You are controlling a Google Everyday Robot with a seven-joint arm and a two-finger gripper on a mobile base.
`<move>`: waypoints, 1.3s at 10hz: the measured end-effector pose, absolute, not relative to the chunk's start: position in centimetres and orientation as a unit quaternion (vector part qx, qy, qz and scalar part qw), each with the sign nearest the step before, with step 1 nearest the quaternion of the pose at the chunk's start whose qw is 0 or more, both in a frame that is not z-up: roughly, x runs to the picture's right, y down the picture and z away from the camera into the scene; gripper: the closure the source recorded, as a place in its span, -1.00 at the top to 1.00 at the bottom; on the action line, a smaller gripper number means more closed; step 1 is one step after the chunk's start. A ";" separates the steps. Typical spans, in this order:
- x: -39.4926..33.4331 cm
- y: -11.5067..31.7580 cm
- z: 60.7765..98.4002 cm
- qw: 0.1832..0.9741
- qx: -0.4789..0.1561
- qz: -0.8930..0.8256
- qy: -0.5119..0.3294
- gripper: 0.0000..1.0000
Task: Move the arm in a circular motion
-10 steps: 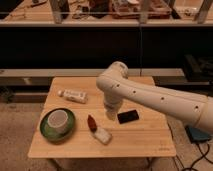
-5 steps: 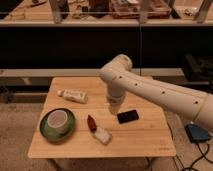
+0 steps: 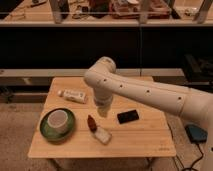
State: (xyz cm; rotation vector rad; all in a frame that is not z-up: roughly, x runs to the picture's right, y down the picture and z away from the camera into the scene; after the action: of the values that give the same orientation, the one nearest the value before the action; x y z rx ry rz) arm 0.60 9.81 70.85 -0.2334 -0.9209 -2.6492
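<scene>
The arm [image 3: 150, 92] is large, glossy white and tubular, with small dark dots. It reaches in from the right edge over the wooden table [image 3: 145, 140]. Its rounded elbow [image 3: 100, 74] is above the table's middle, and the narrower tip points down from it. The gripper [image 3: 102, 111] at that tip hangs well above the table top, between a white tube [image 3: 72, 95] and a black flat object [image 3: 128, 116]. It holds nothing that I can see.
A green plate [image 3: 46, 131] with a white cup [image 3: 57, 120] sits at the table's left front. A small red-brown bottle [image 3: 92, 122] and a white packet [image 3: 102, 135] lie below the tip. A blue object [image 3: 196, 134] is on the floor at right. Dark shelving runs behind.
The elbow and tip first swung right and up, then moved left and down to where they are now. The things on the table have not moved.
</scene>
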 end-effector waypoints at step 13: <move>5.4 8.0 69.5 0.112 -0.061 -0.939 -0.319 -0.17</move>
State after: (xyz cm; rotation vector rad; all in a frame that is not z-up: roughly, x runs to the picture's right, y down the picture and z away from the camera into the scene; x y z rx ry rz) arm 5.35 8.01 69.50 -0.1795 -0.9368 -2.7558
